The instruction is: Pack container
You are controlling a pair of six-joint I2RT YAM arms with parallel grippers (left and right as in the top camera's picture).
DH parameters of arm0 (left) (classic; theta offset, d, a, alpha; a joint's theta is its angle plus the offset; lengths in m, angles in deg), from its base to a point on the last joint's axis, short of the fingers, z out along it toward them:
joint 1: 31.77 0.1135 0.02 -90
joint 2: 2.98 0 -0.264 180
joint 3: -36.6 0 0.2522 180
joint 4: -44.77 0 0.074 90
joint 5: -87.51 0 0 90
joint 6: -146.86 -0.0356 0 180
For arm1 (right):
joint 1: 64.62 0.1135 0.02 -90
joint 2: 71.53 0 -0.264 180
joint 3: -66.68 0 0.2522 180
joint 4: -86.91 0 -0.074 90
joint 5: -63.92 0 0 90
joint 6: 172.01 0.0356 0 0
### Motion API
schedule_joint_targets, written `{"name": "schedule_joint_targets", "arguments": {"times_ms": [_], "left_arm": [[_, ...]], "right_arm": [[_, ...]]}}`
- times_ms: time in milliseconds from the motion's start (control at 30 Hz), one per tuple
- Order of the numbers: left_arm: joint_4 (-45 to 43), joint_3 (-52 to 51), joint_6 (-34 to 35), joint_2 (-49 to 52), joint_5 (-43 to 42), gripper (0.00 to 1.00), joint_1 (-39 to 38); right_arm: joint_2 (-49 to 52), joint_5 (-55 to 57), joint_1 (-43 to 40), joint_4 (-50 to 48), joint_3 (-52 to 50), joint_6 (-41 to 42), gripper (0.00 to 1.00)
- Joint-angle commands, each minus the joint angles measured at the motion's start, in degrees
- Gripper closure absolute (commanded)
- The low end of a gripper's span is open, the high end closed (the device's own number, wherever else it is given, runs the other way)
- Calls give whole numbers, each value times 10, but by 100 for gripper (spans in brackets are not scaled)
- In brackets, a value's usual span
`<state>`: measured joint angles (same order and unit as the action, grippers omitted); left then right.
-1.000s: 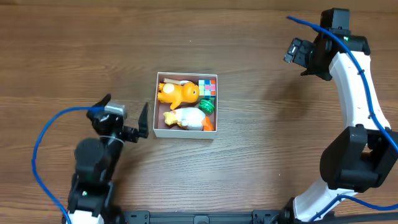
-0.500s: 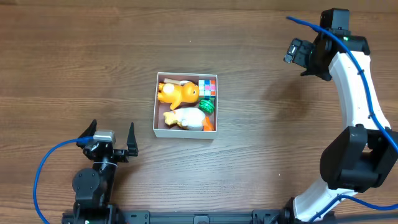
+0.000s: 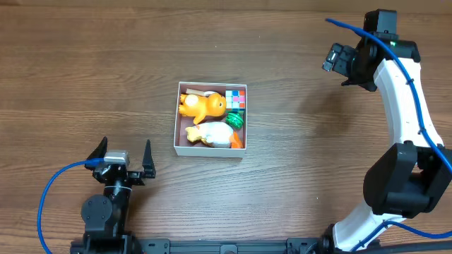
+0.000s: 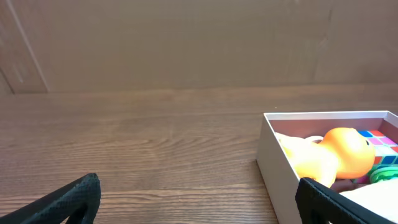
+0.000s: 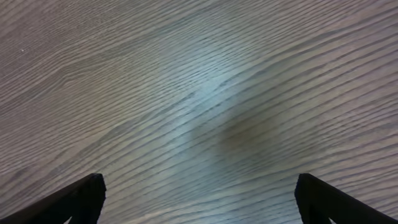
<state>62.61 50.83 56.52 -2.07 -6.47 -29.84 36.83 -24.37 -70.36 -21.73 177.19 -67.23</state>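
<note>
A shallow square container (image 3: 209, 151) with thin white walls and a dusty-pink inside sits near the middle of the brown wood-grain table (image 3: 85, 63). It is filled with small toys. A glossy orange plastic animal figure (image 3: 201, 104) lies across the 10 to 12 o'clock part of the box. A little cube with many-coloured squares (image 3: 236, 98) fills the 1 o'clock corner. A small green piece (image 3: 236, 121) lies against the wall at 3 o'clock. A white toy with an orange end (image 3: 212, 134) takes up the 6 o'clock side, touching the orange figure above it.

The left gripper (image 3: 126, 147) is at about 7 o'clock from the container, well apart from it and over bare wood. Its two black fingers are spread wide with nothing between them. In the left wrist view the box's white side wall (image 4: 273, 165) shows at 4 o'clock, with the orange figure inside.

The right gripper (image 3: 333, 59) is at about 2 o'clock from the container, far out towards the table's edge. In the right wrist view its black fingertips (image 5: 81, 196) sit at the two lower corners, spread wide over bare wood and holding nothing.
</note>
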Motion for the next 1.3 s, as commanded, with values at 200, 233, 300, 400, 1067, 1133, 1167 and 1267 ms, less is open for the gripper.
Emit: {"name": "schedule_joint_targets", "arguments": {"times_ms": [200,233,300,400,1067,1133,1167,1267], "left_arm": [[1,-2,-5,-7,6,0,3],[1,-2,-5,-7,6,0,3],[1,-2,-5,-7,6,0,3],[1,-2,-5,-7,6,0,3],[1,-2,-5,-7,6,0,3],[1,-2,-5,-7,6,0,3],[1,-2,-5,-7,6,0,3],[1,-2,-5,-7,6,0,3]], "right_arm": [[-9,1,0,-3,0,2,0],[-9,1,0,-3,0,2,0],[-9,1,0,-3,0,2,0],[-9,1,0,-3,0,2,0],[-197,130,88,-24,0,-2,0],[-250,133,95,-55,0,-2,0],[-273,133,95,-70,0,-2,0],[-324,133,95,-120,-13,-2,0]]}}
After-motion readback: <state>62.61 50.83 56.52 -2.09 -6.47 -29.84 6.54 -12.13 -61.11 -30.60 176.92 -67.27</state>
